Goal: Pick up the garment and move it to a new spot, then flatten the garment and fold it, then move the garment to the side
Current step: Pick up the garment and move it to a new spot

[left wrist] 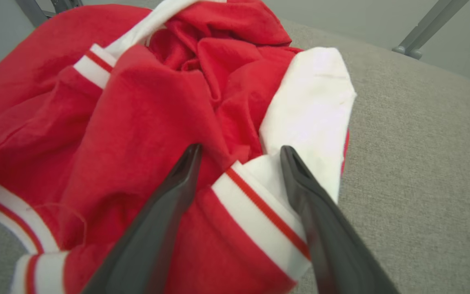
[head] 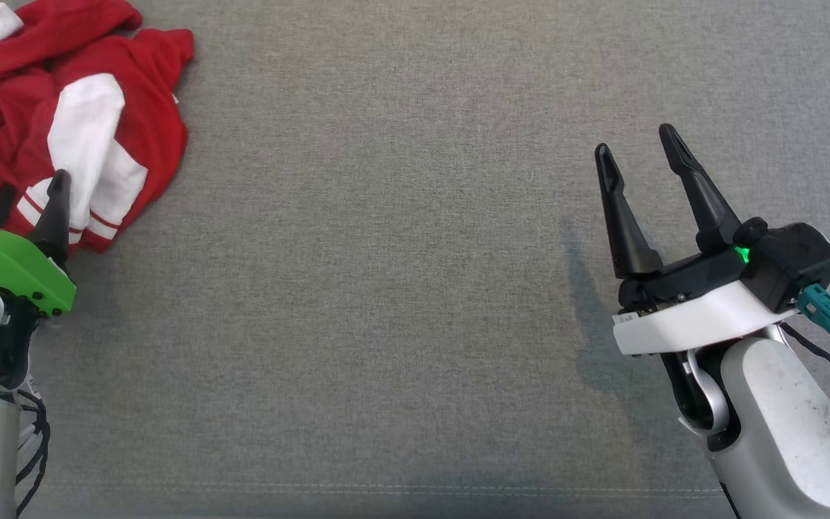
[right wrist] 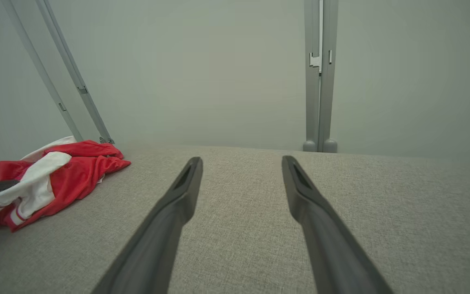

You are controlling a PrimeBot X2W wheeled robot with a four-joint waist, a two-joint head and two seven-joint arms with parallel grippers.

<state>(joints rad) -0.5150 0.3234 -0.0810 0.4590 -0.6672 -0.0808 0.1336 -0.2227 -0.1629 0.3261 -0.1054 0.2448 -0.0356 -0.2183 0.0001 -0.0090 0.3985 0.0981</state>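
Even, soft light — faint shadows

A grey woven cloth [head: 386, 252] covers the whole work surface, flat and smooth; a stitched seam [head: 386, 489] runs straight across it close to the near edge; behind the far edge stands a plain pale wall [right wrist: 202, 73]; against it a twin upright metal post [right wrist: 320, 81] rises from two rounded feet [right wrist: 320, 145] at the cloth's far edge; further left a pair of slanted grey rails [right wrist: 67, 81] leans away; another angled grey bar [left wrist: 431, 28] stands past one corner.
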